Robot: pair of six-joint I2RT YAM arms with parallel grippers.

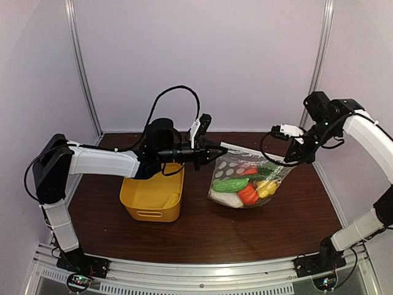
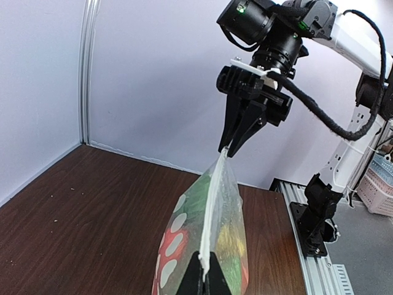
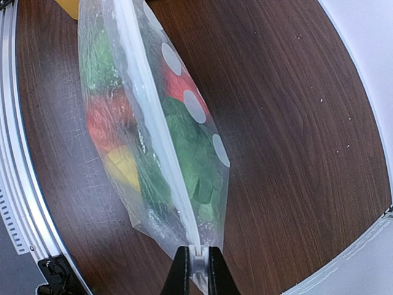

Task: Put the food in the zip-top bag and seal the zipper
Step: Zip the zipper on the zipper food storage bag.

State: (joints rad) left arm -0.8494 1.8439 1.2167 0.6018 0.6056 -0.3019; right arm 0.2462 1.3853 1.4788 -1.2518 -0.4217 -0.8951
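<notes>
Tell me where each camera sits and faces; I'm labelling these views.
Top external: above, behind the bases, looking down at the table, yellow tub and zip-top bag; left arm and right arm show.
Left wrist: on the left arm, looking along the zipper toward the right gripper; left gripper at bottom.
Right wrist: on the right arm, looking down the zipper over the food; own fingers at bottom.
Shared: all see the bag.

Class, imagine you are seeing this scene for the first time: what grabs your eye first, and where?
The polka-dot bag, stuffed with bright toy food, is stretched mid-table between the left tool and the right tool, each pinching one end of its zipper. A yellow tub sits left of it.
</notes>
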